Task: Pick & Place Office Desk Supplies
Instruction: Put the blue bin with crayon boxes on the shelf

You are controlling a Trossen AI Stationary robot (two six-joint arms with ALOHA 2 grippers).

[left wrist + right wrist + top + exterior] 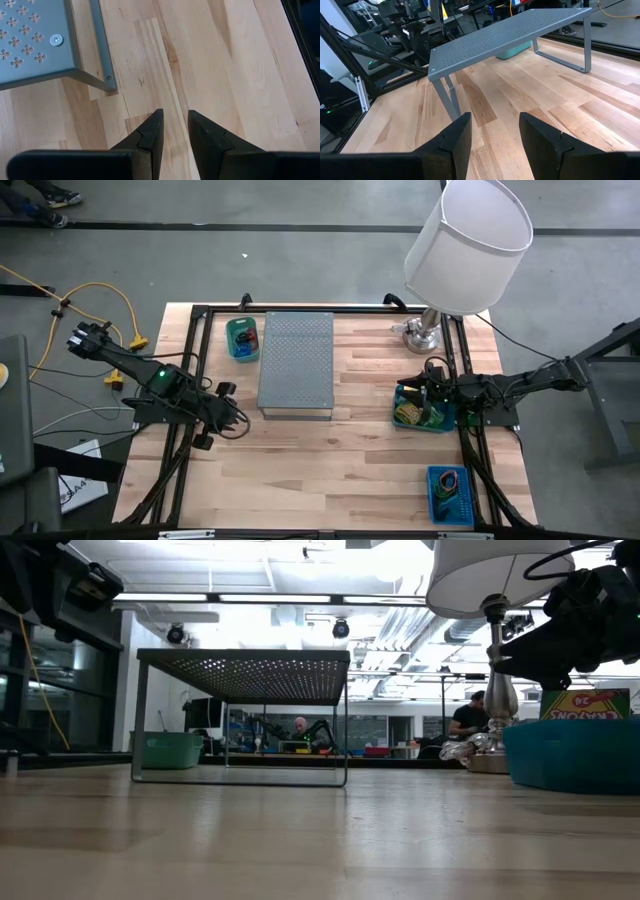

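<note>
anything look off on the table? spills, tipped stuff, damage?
Nothing stands out. The grey perforated shelf stands level on its legs, the lamp upright at the back right, and the three bins sit upright, contents inside. Both grippers are open and empty.

"CRAYONS 24" on the yellow-green box (pixel 585 703) standing in the teal bin (pixel 570 752) at right.

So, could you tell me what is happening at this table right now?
Nothing is being handled yet. The left gripper hangs open and empty over bare wood near a corner of the grey perforated metal shelf. The right gripper, also open and empty, sits above the teal bin holding a yellow-green crayon box. A blue tray of small supplies and a green bin stand untouched.
</note>
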